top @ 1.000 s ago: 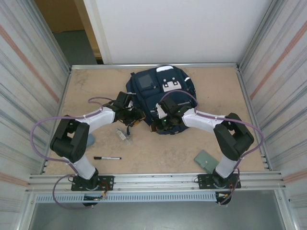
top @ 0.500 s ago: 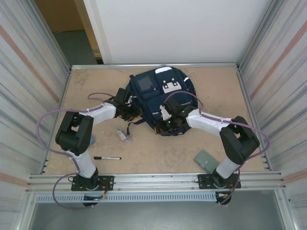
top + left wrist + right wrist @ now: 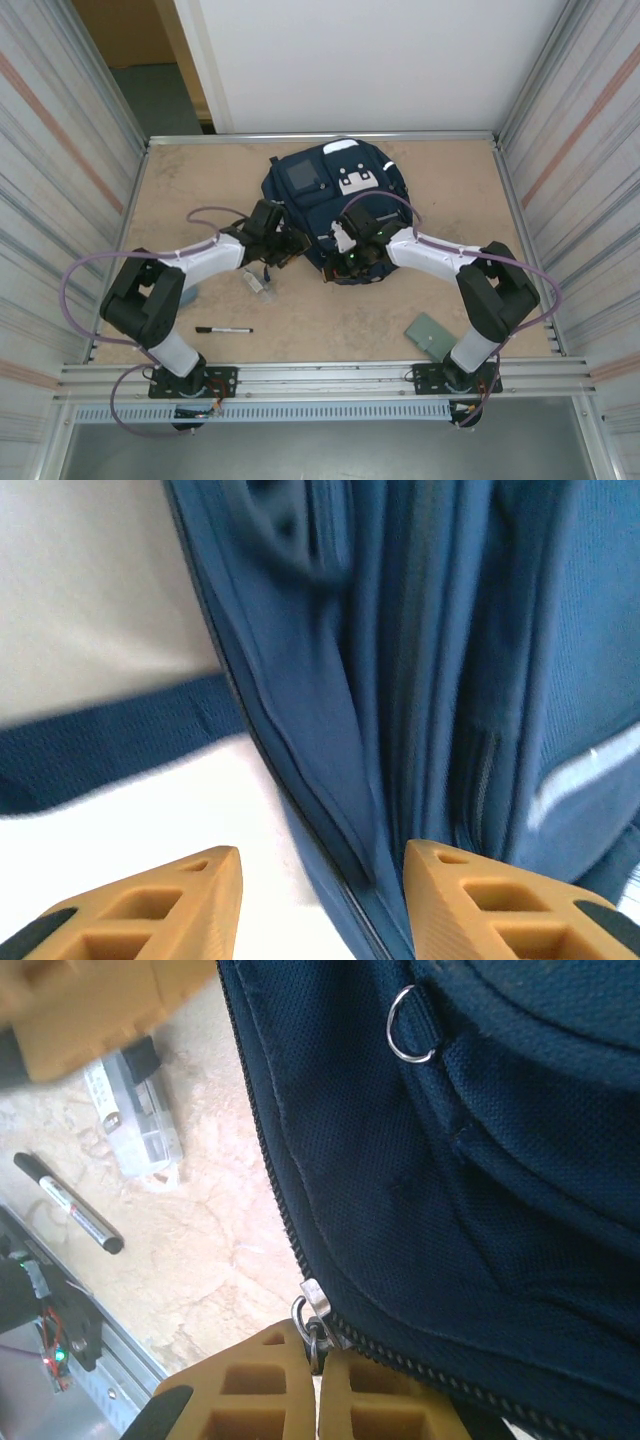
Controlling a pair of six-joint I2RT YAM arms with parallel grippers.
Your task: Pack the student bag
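The student bag (image 3: 335, 195), navy blue with a white patch and a square front panel, lies flat at the back middle of the table. My right gripper (image 3: 340, 262) is at its near edge. In the right wrist view this gripper (image 3: 318, 1360) is shut on the ring of the zip pull (image 3: 313, 1305), at the end of the bag's (image 3: 450, 1160) zip. My left gripper (image 3: 290, 243) is at the bag's left side. Its jaws (image 3: 320, 880) are open, with a fold of the bag (image 3: 420, 660) and its zip seam between the fingers (image 3: 490, 900).
A black marker (image 3: 224, 329) and a small clear plastic box (image 3: 254, 280) lie on the table left of the bag. A grey-green flat card (image 3: 430, 333) lies near the right arm's base. Metal walls enclose the table on both sides.
The left gripper pulled back a little, then came in again to the bag's left edge with its jaws wider. The right gripper stayed shut on the zip pull.
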